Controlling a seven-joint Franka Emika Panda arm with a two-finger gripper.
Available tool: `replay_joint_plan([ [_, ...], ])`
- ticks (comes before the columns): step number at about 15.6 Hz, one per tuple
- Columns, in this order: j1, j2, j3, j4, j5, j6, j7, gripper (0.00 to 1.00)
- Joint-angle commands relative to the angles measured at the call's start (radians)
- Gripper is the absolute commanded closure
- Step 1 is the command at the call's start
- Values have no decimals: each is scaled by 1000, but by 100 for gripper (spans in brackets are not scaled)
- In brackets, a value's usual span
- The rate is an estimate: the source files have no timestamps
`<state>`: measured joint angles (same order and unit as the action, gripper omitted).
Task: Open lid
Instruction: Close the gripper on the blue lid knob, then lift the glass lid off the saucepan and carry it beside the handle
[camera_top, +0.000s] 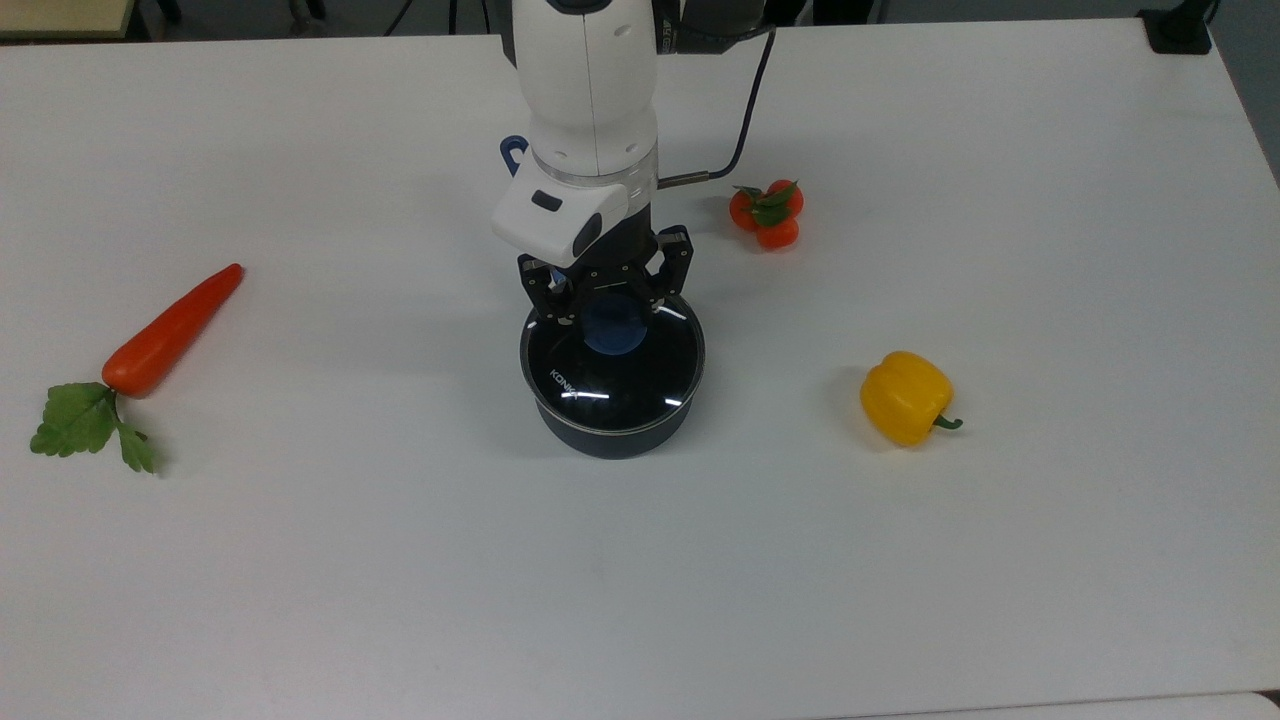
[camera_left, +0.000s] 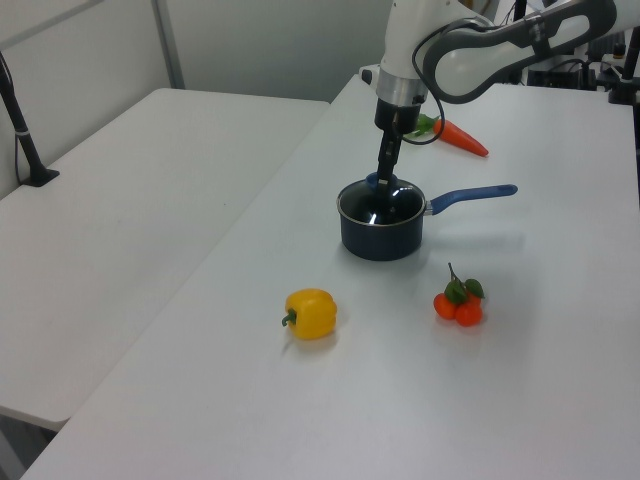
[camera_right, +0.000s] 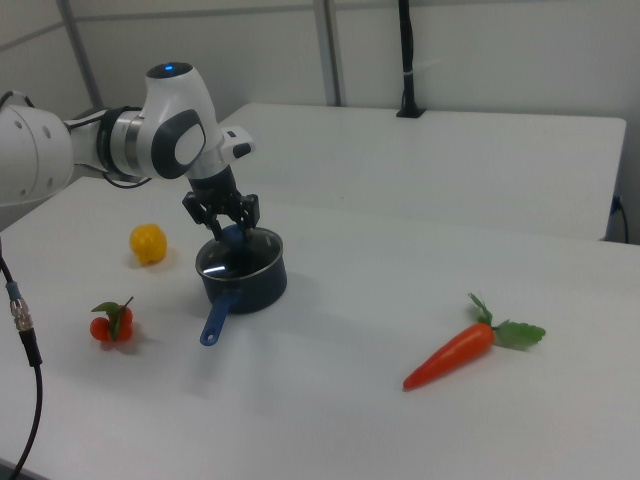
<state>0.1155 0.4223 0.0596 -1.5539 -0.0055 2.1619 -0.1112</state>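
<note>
The round glass lid (camera_top: 612, 377) with its blue knob (camera_top: 614, 326) sits flat on the dark saucepan (camera_top: 610, 436) near the table's middle. My gripper (camera_top: 611, 305) hangs straight down over the lid, closed on the knob, one finger on each side of it. In the left view the gripper (camera_left: 384, 183) comes down onto the lid (camera_left: 381, 206), and the pan's blue handle (camera_left: 470, 195) points to the left view's right. In the right view the gripper (camera_right: 232, 232) straddles the knob above the lid (camera_right: 240, 256).
An orange carrot (camera_top: 170, 330) lies at the top view's left. A cluster of small tomatoes (camera_top: 766, 214) sits right of the arm, and a yellow pepper (camera_top: 905, 397) lies farther right. A black cable (camera_top: 750, 110) trails behind the arm.
</note>
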Motion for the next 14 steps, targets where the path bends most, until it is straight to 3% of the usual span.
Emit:
replay_joint_plan([
  [1,4,-20,-4,5,-5,3,18,60],
  [8,-48,-134,-6,-21,-4,-111,16,60],
  [14,-189,-295,-7,-220,-8,-116,-5,60],
])
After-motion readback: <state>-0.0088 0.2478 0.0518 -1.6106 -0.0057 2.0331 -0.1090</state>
